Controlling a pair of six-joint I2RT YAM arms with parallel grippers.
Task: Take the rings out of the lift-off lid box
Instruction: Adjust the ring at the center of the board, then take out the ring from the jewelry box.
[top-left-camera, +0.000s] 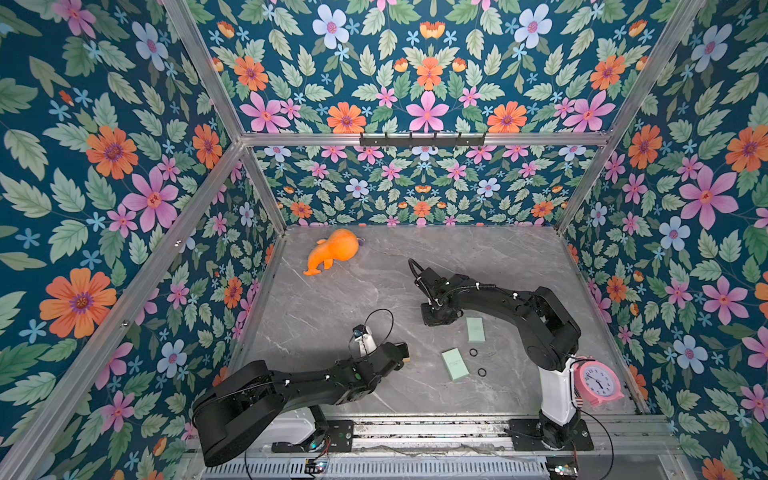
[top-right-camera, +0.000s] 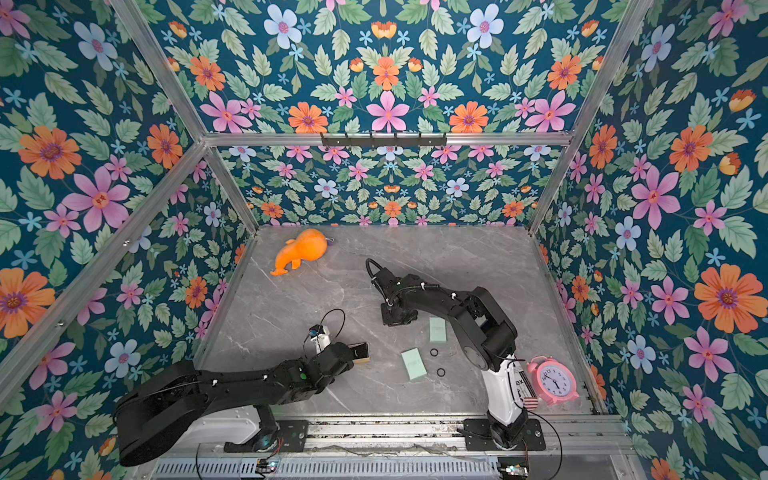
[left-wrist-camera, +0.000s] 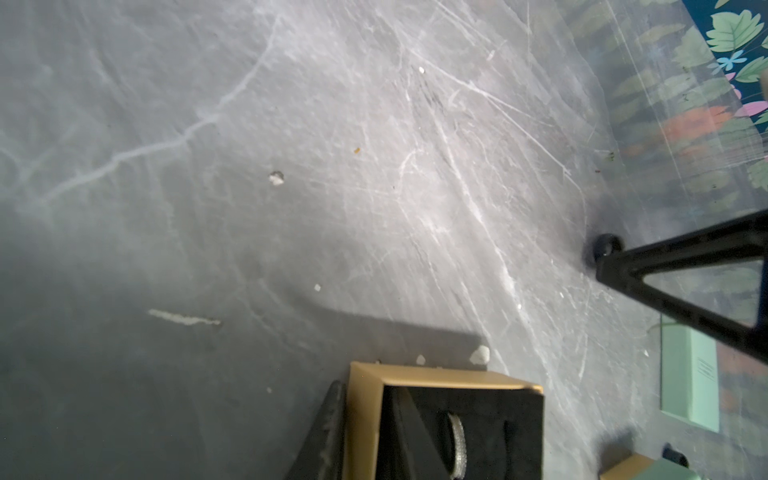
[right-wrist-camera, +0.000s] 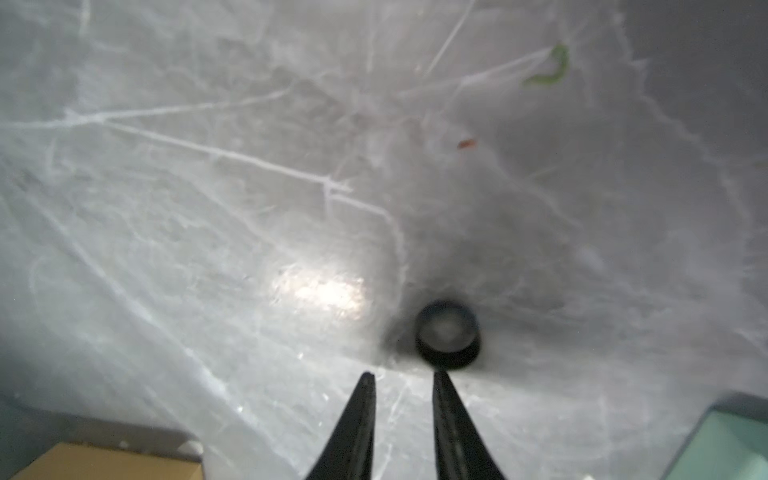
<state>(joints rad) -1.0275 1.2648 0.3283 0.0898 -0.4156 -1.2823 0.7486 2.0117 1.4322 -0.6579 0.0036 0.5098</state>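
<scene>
The rings (top-left-camera: 473, 352) look light, stiff and slippery; pinch across the band. Two lie on the table (top-left-camera: 332, 299), a third before the empty, parted right gripper (right-wrist-camera: 403, 374); another (glittery) sits in the box (left-wrist-camera: 436, 380) the left gripper (left-wrist-camera: 365, 399) clamps.

The grey marble tabletop (top-left-camera: 511, 253) is lying open at far right. An orange plush toy (top-left-camera: 332, 251) is filling the far left corner, a pink alarm clock (top-left-camera: 598, 380) the near right edge. A tan open box (top-right-camera: 360, 352) is blocking near left; the farther mint-green piece (top-left-camera: 475, 329) and nearer mint-green piece (top-left-camera: 455, 363) are narrowing mid-table.
</scene>
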